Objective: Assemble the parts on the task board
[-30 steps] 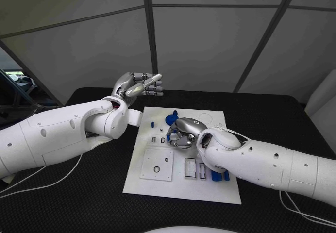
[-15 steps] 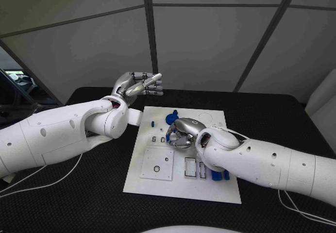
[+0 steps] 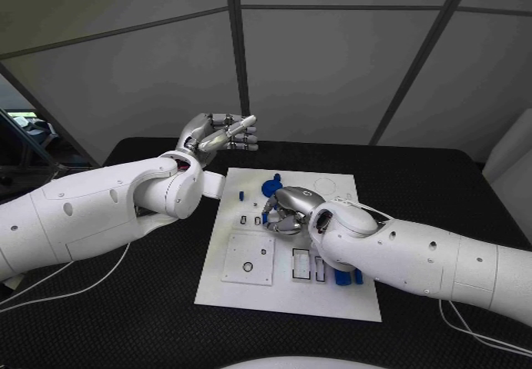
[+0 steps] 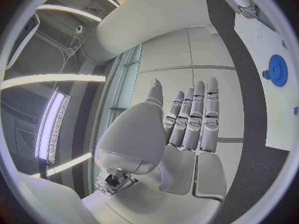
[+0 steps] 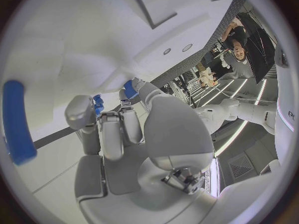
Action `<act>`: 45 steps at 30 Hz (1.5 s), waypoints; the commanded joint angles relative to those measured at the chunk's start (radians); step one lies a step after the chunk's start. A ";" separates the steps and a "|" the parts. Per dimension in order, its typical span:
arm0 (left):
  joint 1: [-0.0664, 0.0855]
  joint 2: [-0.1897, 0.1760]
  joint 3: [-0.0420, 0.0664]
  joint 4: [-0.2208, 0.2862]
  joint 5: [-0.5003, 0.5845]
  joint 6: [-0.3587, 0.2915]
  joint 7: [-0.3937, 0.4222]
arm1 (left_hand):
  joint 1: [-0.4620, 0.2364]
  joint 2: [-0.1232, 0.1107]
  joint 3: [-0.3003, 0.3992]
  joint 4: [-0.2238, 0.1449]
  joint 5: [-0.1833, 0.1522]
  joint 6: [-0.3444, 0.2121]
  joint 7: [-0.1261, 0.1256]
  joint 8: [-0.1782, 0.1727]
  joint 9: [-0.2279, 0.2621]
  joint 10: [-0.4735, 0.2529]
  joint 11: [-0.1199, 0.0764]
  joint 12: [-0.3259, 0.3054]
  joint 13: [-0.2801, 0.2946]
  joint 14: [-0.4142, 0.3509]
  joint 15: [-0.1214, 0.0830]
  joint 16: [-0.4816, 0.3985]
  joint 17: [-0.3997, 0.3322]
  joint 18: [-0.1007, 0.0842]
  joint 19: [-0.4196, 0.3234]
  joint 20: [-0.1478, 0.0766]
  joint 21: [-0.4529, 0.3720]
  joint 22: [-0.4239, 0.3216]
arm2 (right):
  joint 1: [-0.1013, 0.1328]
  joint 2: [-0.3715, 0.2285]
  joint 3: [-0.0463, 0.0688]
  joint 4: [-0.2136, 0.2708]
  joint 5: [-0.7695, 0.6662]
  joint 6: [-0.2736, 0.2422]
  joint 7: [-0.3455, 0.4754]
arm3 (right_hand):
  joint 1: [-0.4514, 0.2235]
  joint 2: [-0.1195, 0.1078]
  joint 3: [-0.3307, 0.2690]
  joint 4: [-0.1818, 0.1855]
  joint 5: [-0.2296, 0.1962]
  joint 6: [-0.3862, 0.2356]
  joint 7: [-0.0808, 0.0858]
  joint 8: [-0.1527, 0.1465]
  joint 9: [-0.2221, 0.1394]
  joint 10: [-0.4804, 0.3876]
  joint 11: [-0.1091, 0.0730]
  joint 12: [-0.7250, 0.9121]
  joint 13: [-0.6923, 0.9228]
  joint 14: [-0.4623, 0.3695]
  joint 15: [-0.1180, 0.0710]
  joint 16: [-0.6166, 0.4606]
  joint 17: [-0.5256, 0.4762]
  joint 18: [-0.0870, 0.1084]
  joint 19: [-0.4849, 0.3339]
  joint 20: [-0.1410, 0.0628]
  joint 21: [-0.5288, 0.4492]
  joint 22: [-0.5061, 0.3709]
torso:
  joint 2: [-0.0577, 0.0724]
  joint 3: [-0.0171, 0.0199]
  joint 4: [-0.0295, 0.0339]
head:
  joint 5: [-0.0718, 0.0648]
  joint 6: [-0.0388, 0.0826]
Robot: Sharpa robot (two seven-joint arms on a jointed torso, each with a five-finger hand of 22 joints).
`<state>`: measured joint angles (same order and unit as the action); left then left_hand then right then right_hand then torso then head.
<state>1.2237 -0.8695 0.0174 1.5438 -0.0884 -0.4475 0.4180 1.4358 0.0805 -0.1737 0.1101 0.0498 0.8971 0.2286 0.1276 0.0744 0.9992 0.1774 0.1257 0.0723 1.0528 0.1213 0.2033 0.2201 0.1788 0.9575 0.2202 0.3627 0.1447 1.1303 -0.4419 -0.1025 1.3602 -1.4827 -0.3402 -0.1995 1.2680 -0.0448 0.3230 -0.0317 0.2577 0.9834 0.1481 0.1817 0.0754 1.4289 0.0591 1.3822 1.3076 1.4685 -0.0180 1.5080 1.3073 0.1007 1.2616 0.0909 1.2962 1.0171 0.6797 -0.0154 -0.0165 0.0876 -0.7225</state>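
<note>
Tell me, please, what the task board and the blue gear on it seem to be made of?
The task board looks like matte white plastic or painted plate: flat, with crisp cut-out slots. The blue gear seems moulded or printed plastic, with uniform colour and a dull sheen.

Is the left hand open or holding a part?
Open: the left hand is raised off the board, fingers straight, nothing in them.

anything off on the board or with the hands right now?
Nothing stands out. The task board lies flat, blue parts sit on it, none spilled onto the table. The right hand works low over the board; the left hand is raised off it, holding nothing.
</note>
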 commanded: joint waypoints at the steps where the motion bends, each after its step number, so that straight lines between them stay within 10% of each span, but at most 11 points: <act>1: 0.002 0.000 0.000 0.001 -0.004 0.009 0.004 | 0.006 0.001 -0.001 -0.005 -0.001 -0.007 0.001 -0.006 -0.002 -0.010 -0.001 -0.005 -0.002 0.004 0.002 -0.007 0.001 0.003 0.007 0.003 -0.003 -0.001 | -0.001 0.000 -0.003 -0.003 -0.008 0.033 -0.011 | -0.009 -0.003 0.008 -0.002 -0.004 -0.016 0.002 -0.009 -0.003 -0.012 0.002 -0.010 0.042 0.070 0.005 -0.007 0.115 0.005 -0.009 0.003 -0.005 -0.003 | 0.000 0.0001 0.0004 | 0.000 0.000; 22: 0.002 -0.001 0.000 0.000 -0.004 0.010 0.004 | 0.006 0.002 -0.001 -0.006 0.000 -0.008 0.001 -0.006 -0.002 -0.010 -0.001 -0.005 -0.002 0.004 0.002 -0.008 0.002 0.003 0.007 0.003 -0.003 -0.002 | -0.001 0.000 -0.003 -0.004 -0.011 0.038 -0.013 | -0.017 -0.020 0.014 -0.008 -0.015 -0.082 0.022 -0.040 -0.008 -0.030 0.021 -0.028 0.024 0.067 0.021 -0.012 0.107 0.008 -0.019 0.018 -0.014 -0.016 | 0.000 0.0001 -0.0001 | 0.000 0.000; 28: 0.002 -0.001 0.000 0.000 -0.004 0.010 0.004 | 0.006 0.002 -0.001 -0.006 0.000 -0.008 0.001 -0.006 -0.002 -0.010 -0.001 -0.005 -0.002 0.004 0.002 -0.008 0.002 0.003 0.007 0.003 -0.003 -0.002 | -0.001 0.000 -0.003 -0.003 -0.011 0.028 -0.014 | -0.032 -0.028 0.001 0.000 -0.073 -0.110 0.026 -0.049 -0.008 -0.039 0.025 -0.037 0.013 0.066 0.026 -0.015 0.102 0.009 -0.022 0.024 -0.017 -0.020 | 0.000 0.0000 -0.0001 | -0.001 -0.001; 45: 0.002 -0.003 0.000 -0.001 -0.004 0.009 0.004 | 0.007 0.002 -0.001 -0.006 0.000 -0.008 0.001 -0.007 -0.002 -0.011 -0.001 -0.005 -0.002 0.004 0.002 -0.008 0.002 0.003 0.007 0.003 -0.004 -0.002 | -0.001 -0.016 -0.003 0.021 0.024 -0.111 0.026 | -0.035 -0.045 -0.041 0.026 -0.049 -0.221 0.045 -0.060 -0.008 -0.094 0.042 -0.098 -0.058 0.058 0.040 -0.032 0.074 0.016 -0.043 0.037 -0.041 -0.056 | -0.001 0.0001 -0.0005 | 0.001 0.002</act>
<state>1.2238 -0.8719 0.0174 1.5426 -0.0884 -0.4473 0.4168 1.4358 0.0805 -0.1737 0.1102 0.0498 0.8971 0.2286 0.1251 0.0738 0.9937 0.1759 0.1259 0.0718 1.0527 0.1213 0.1999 0.2206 0.1788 0.9575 0.2202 0.3627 0.1442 1.1277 -0.4547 -0.1053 1.3763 -1.4796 -0.3820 -0.1980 1.2301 -0.0827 0.2875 -0.0046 0.2063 0.7716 0.1935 0.1158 0.0664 1.3394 0.1018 1.2874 1.2511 1.4650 0.0145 1.4823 1.3079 0.1007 1.2257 0.1267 1.2612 0.9624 0.6793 -0.0151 -0.0159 0.0891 -0.7212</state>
